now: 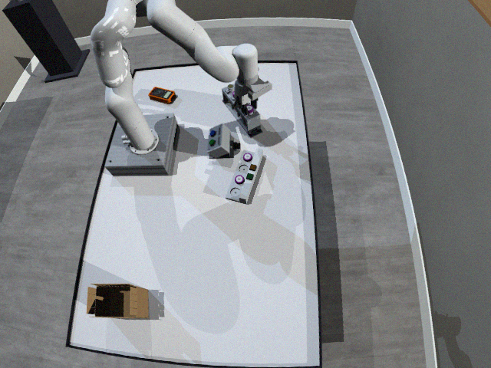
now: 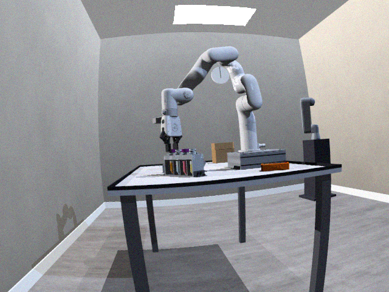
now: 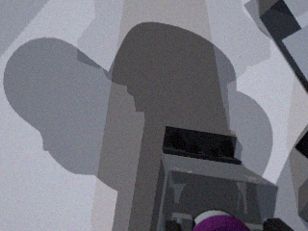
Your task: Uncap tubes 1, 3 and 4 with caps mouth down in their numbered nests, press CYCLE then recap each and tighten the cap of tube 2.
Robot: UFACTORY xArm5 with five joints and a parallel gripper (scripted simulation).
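Observation:
The decapping station stands at the back of the white mat. My gripper points straight down over tube 4, the end tube nearest the cap tray. Its fingers stand slightly open on either side of that tube's purple cap, which sits on the tube. In the side view the gripper is at the left end of the station. Tube 2 has its purple cap on. The cap tray has purple caps in nest 1 and nest 3. Nests 2 and 4 are empty.
The key housing with the blue key and the green key sits between the arm's base and the station. Both tray lamps look unlit. An orange device lies at the back left. A cardboard box sits at the front left.

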